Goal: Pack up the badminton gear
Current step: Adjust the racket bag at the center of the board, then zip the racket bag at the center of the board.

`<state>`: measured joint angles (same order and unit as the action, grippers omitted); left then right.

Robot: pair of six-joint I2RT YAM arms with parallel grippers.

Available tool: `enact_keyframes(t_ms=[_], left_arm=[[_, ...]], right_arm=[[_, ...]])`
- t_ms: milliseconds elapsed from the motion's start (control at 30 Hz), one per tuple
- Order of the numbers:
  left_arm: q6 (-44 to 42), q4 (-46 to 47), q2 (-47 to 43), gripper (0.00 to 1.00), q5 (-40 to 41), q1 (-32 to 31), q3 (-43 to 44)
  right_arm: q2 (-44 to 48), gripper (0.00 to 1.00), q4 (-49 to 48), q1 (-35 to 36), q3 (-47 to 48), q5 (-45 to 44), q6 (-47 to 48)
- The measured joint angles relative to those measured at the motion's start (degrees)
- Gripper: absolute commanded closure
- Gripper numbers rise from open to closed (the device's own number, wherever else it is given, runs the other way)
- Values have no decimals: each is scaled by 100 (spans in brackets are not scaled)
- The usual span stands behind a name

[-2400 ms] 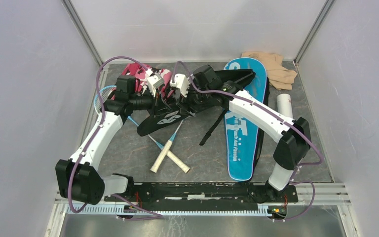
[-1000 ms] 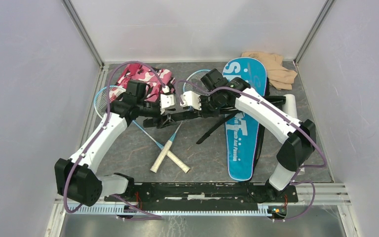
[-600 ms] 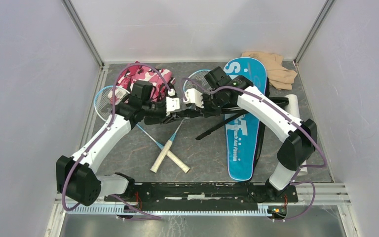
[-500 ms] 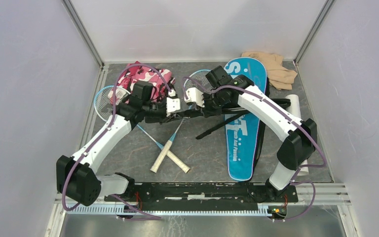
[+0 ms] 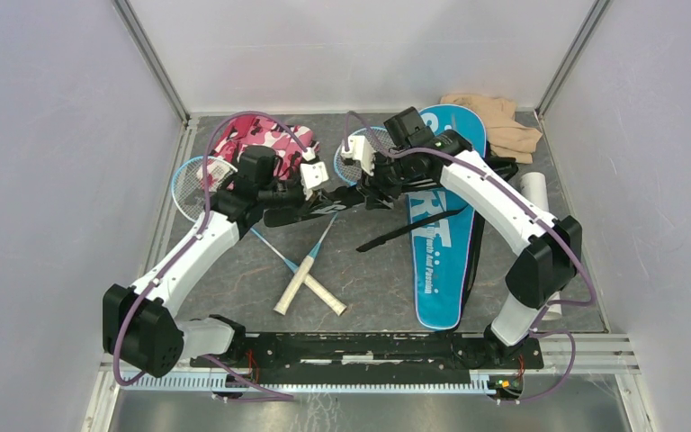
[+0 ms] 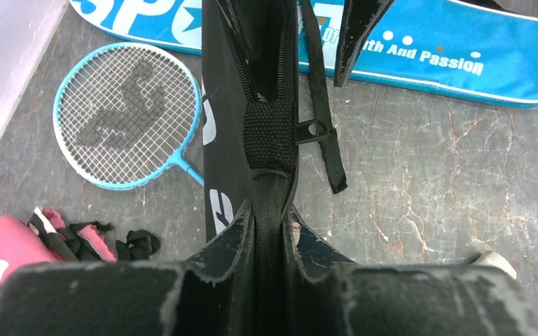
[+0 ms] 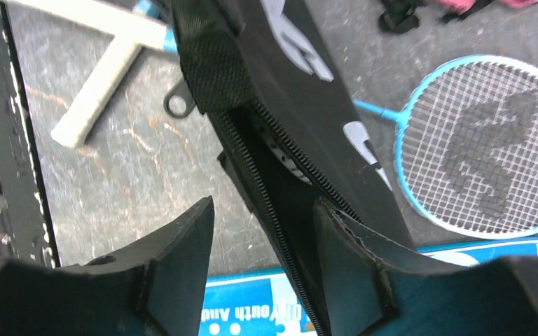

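The black racket cover [image 5: 319, 205] hangs between my two grippers above the mat. My left gripper [image 5: 310, 183] is shut on its mesh-covered narrow end [image 6: 270, 140]. My right gripper [image 5: 360, 165] is open, with the cover's unzipped edge [image 7: 280, 203] lying between the fingers against the right finger [image 7: 354, 255]. The blue "SPORT" cover [image 5: 441, 243] lies flat on the right. Two blue rackets lie on the mat, heads at the left [image 5: 193, 184] and the middle back [image 5: 366, 144], and their white handles [image 5: 306, 286] cross. The white tube [image 5: 533, 191] lies at the far right. No shuttlecocks show.
A pink-and-white camouflage cloth [image 5: 265, 139] lies at the back left, beside my left gripper. A beige cloth [image 5: 501, 126] lies in the back right corner. The black cover's strap [image 5: 405, 232] trails over the mat. Walls enclose the mat on three sides.
Both grippers have moved a little to the right, carrying the black cover with them. The racket head in the middle back has come into view.
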<state>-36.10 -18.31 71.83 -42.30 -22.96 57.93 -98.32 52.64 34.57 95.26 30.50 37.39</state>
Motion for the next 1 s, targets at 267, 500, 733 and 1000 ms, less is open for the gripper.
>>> enact_keyframes(t_ms=[267,500,733,1000], left_arm=[[555,146,0,98,70,11,0],[778,184,0,98,66,11,0],[887,238,17,98,70,11,0],[949,273,42,98,68,11,0]], right_arm=[[138,38,-680,-9,181,236,-1032],[151,40,-1099,-9,186,647,-1593],[151,40,-1322,15,157,1008,-1902],[70,42,-1412,111,136,1023,-2011]])
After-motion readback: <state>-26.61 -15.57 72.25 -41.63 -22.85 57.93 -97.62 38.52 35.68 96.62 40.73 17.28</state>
